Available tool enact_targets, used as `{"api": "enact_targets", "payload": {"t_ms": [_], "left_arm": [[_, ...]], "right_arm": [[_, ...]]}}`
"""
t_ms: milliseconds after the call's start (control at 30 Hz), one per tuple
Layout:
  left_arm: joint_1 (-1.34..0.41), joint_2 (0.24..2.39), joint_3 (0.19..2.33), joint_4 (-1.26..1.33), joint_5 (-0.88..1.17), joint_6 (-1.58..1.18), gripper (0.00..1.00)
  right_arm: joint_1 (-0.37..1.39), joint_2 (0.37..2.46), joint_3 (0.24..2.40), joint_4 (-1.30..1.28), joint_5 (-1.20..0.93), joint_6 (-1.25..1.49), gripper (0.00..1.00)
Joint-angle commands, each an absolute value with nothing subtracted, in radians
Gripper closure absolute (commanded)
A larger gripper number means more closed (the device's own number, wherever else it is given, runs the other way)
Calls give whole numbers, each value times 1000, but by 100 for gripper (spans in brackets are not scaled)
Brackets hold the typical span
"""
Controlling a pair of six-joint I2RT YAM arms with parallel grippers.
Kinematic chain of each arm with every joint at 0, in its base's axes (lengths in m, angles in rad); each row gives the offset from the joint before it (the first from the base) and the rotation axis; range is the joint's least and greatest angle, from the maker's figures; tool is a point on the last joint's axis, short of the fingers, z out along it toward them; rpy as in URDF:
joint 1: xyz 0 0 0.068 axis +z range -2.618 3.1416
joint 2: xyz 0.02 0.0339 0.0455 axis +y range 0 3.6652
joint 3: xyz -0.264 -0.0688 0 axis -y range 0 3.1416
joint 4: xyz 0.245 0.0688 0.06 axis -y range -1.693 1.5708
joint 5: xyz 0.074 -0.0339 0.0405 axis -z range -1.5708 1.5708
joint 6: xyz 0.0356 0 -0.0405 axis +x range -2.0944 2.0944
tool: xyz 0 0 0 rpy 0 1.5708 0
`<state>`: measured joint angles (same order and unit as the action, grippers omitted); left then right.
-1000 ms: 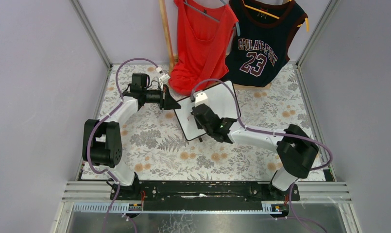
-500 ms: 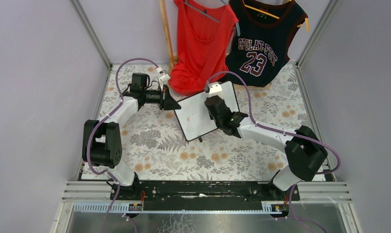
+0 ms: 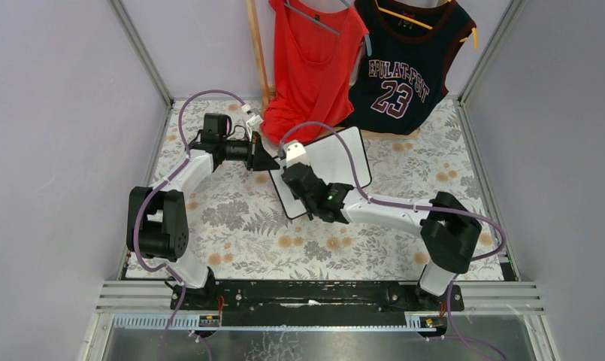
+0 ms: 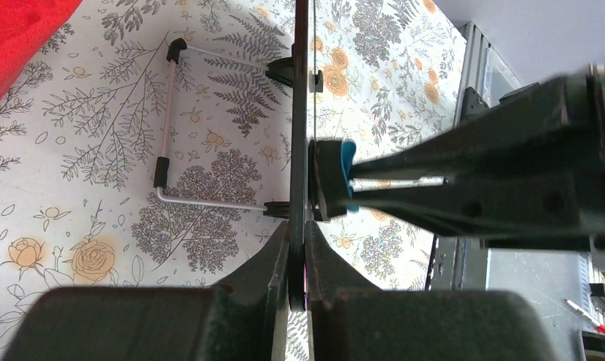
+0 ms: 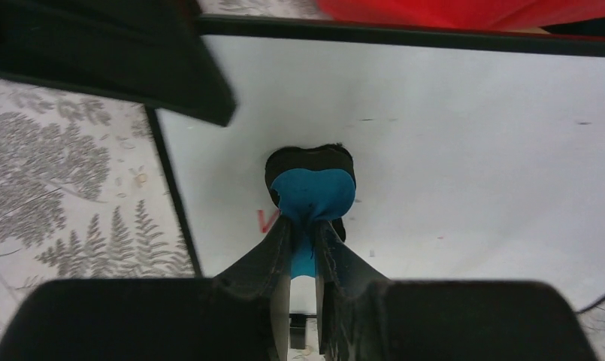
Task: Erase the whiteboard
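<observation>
Left fingers (image 4: 269,259) pinch the edge of the smooth, black-framed whiteboard (image 5: 472,150). Right fingers (image 5: 263,259) grip a blue eraser (image 5: 314,192) pressed on it, half-hiding a red mark (image 5: 265,219).

Everything was lit brightly and evenly, and only soft, pale shadows were cast on the flowered cloth (image 3: 239,226). In the right wrist view the whiteboard (image 5: 449,150) was shown bright white, while the right gripper (image 5: 304,229) was seen dark and a little blurred near the lens.

We read "23" on the dark jersey (image 3: 408,75), w/ a line above it, approx. "EPULAT-PONT". The whiteboard (image 5: 472,150) bore a red mark (image 5: 267,219), maybe "V", partly hidden.
</observation>
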<state>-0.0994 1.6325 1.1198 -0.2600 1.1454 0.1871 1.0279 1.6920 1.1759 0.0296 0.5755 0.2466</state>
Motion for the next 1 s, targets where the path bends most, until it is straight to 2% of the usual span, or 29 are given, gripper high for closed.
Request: {"api": "enact_targets", "payload": {"t_ms": [0,333,767,967], "left_arm": [[-112,1628,1118,-307,1118,243,100],[-113,1627,1116,-307,1120,244,100],[-113,1620,1116,-316,1117,248,100],[-112,1618,1115,-316,1117,248,100]], "right_arm": [[1067,1718,1230,70,528,274,100],[1051,1757,1205,44,634,253,100],[867,1548,1016,32,668,242,100],[853,1511,987,27,664,242,100]]}}
